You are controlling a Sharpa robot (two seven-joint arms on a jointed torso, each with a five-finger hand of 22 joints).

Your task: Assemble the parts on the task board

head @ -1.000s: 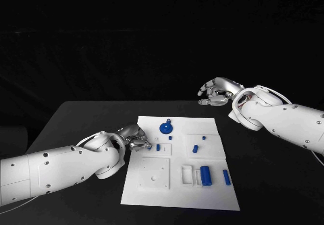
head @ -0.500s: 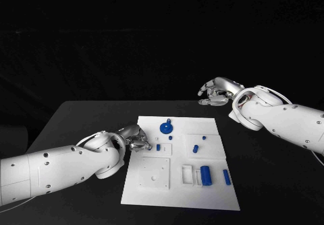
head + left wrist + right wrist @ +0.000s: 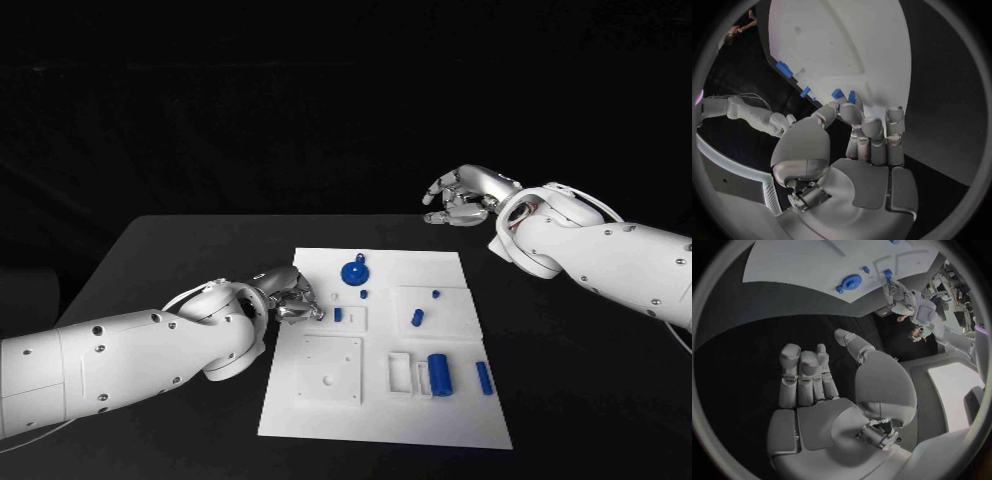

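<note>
Head view: long blue cylinder (image 3: 438, 374) lies lengthwise along task board (image 3: 378, 420).

Matt white task board (image 3: 382, 400); glossy blue parts (image 3: 438, 374); matt black table (image 3: 188, 250)

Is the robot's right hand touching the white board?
No, the right hand hangs in the air beyond the far edge of the task board, holding nothing.

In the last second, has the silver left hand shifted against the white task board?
Yes, slightly. The left hand has crept toward the small blue peg standing near the white task board's left edge; the peg itself has not moved.
</note>
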